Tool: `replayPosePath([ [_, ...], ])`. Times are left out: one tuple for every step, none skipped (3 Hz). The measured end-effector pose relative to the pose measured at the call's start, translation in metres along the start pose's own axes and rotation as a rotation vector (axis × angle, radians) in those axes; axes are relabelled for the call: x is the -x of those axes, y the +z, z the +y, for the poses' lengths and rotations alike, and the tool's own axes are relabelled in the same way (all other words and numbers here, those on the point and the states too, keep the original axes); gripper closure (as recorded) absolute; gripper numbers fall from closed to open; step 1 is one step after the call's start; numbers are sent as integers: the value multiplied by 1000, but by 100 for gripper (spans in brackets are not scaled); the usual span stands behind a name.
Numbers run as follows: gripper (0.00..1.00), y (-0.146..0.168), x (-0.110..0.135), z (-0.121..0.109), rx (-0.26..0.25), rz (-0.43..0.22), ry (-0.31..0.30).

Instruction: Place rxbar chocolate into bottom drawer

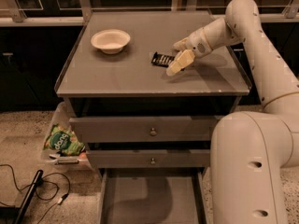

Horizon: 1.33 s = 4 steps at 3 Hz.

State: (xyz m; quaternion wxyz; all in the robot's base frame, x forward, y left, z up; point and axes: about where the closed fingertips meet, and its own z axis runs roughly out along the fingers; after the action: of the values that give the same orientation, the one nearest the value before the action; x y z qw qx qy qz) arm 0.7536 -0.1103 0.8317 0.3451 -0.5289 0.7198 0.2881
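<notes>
The rxbar chocolate (161,59), a small black wrapper with white lettering, lies flat on the grey cabinet top (121,76), right of centre. My gripper (179,54) reaches in from the right and sits at the bar's right end, low over the top. Its fingers are spread, with one cream fingertip (177,64) just in front of the bar and the other behind it. The bar's right end is partly hidden by that finger. The bottom drawer (149,199) is pulled out at the foot of the cabinet, showing a plain grey floor.
A white bowl (110,40) stands on the cabinet top at the back left. Two upper knobbed drawers (153,131) are slightly open. A green snack bag (63,141) lies in a bin on the floor at left, with cables (42,190) nearby. My arm's large body (247,167) fills the right side.
</notes>
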Motion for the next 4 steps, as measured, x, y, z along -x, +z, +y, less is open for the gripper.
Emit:
replayPosePath([
  [13, 0, 0, 0, 0, 1, 0],
  [32, 0, 0, 0, 0, 1, 0],
  [56, 0, 0, 0, 0, 1, 0],
  [79, 0, 0, 0, 0, 1, 0],
])
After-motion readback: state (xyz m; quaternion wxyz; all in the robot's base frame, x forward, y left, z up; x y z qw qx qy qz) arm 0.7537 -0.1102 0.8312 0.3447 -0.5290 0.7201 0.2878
